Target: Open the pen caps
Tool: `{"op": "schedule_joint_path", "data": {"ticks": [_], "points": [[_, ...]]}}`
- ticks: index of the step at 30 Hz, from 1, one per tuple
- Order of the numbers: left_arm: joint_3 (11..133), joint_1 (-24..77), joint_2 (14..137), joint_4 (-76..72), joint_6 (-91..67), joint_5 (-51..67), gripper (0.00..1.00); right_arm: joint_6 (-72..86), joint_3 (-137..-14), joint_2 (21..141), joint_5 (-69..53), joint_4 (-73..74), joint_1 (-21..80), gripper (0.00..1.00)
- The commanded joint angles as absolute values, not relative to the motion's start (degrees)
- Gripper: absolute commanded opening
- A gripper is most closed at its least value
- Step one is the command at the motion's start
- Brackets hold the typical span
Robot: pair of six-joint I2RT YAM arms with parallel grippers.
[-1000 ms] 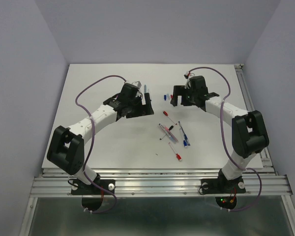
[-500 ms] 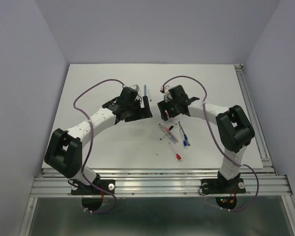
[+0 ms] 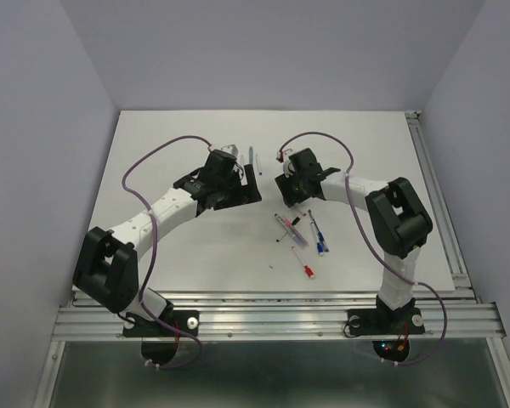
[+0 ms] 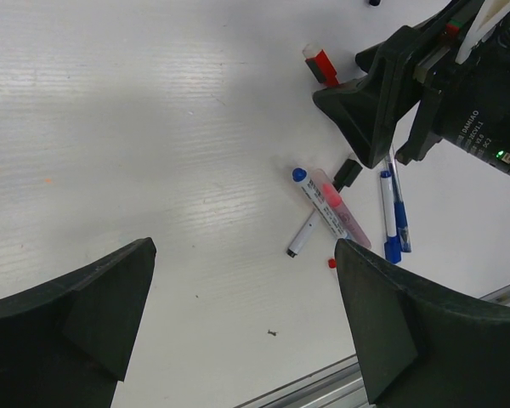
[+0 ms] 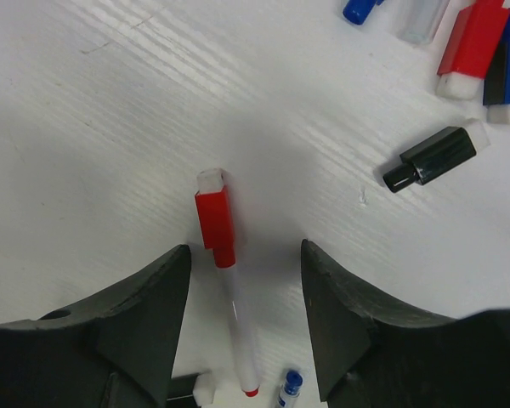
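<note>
Right gripper hangs open astride the red cap, its barrel running toward 6 o'clock. Left gripper gapes wide. At 1 o'clock in the right wrist view, more caps sit cropped.

Lavender walls around white table, perhaps aluminium rails in front.

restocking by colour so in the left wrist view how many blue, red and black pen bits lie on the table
blue: 3, blue-tipped labelled pen, a blue pen, a second blue pen
red: 3, red cap, pink-red pen, tiny red bit
black: 2, black cap, black-tipped pen
total: 8, leaving out a dark piece cut off at the top edge
</note>
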State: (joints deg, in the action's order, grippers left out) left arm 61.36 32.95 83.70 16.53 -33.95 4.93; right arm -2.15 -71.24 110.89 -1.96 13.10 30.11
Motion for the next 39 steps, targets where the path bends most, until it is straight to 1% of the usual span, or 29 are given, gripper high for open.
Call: {"op": "schedule_joint_path", "data": {"ticks": [1, 3, 5, 6, 9, 12, 13, 15, 21, 26, 30, 31, 33, 34, 35, 36, 37, 39], "points": [[60.38, 33.13, 81.04, 16.44, -34.10, 4.04, 0.99, -3.51, -74.26, 114.43, -0.88, 11.43, 30.76, 0.59], [60.38, 33.14, 80.77, 16.52, -34.19, 4.04, 0.99, -3.69, -74.53, 114.87, -1.58, 10.90, 30.76, 0.59], [60.38, 33.13, 80.60, 16.61, -34.28, 3.96, 0.99, -4.04, -75.14, 115.49, -1.93, 11.07, 30.76, 0.54], [60.38, 33.13, 80.68, 16.79, -34.28, 3.96, 0.99, -3.96, -75.41, 115.66, -1.93, 11.34, 30.76, 0.47], [60.38, 33.13, 80.42, 17.23, -34.28, 3.69, 0.99, -3.96, -75.50, 115.93, -2.54, 11.87, 30.85, 0.33], [60.38, 33.13, 80.24, 17.14, -34.28, 3.34, 0.99, -3.78, -75.67, 115.84, -4.04, 11.78, 30.94, 0.25], [60.38, 33.22, 80.33, 17.23, -34.28, 3.51, 0.99, -3.17, -76.20, 115.93, -4.74, 12.21, 30.94, 0.18], [60.73, 33.13, 80.25, 17.23, -34.19, 3.78, 0.99, -2.29, -77.34, 115.67, -5.01, 12.13, 30.94, 0.11], [61.17, 33.22, 78.93, 16.96, -33.75, 4.13, 0.99, -1.32, -80.85, 112.86, -0.36, 10.20, 30.94, 0.05], [60.82, 33.14, 77.26, 14.51, -32.70, 6.75, 0.99, -0.97, -82.44, 107.60, -0.35, 8.01, 30.94, 0.05], [59.51, 34.01, 75.06, 8.11, -31.55, 12.21, 0.99, 6.13, -80.43, 100.65, 2.72, 5.11, 30.94, 0.05], [59.41, 34.36, 74.71, 6.96, -31.55, 13.09, 0.99, 12.16, -77.64, 98.98, 4.03, 2.92, 30.94, 0.05], [59.68, 35.07, 74.27, 4.05, -31.64, 13.44, 0.99, 21.57, -73.24, 91.96, 7.80, 0.45, 30.94, 0.05], [60.03, 35.59, 74.27, 3.09, -31.90, 14.14, 0.99, 28.58, -70.25, 89.41, 7.30, -3.21, 30.94, 0.05], [60.46, 35.86, 74.53, 0.90, -31.99, 14.76, 0.99, 31.44, -63.44, 83.73, 6.25, -10.73, 31.20, 0.06], [60.73, 36.12, 74.79, 0.36, -31.99, 15.46, 0.99, 34.68, -60.41, 81.41, 5.72, -14.29, 31.46, 0.06], [60.99, 36.73, 75.14, -1.30, -32.08, 16.08, 0.99, 39.94, -58.12, 79.39, 5.36, -17.20, 31.46, 0.06], [62.30, 37.09, 76.46, -3.33, -32.08, 18.10, 0.99, 43.31, -55.29, 77.00, 5.27, -19.25, 31.73, 0.06]]}}
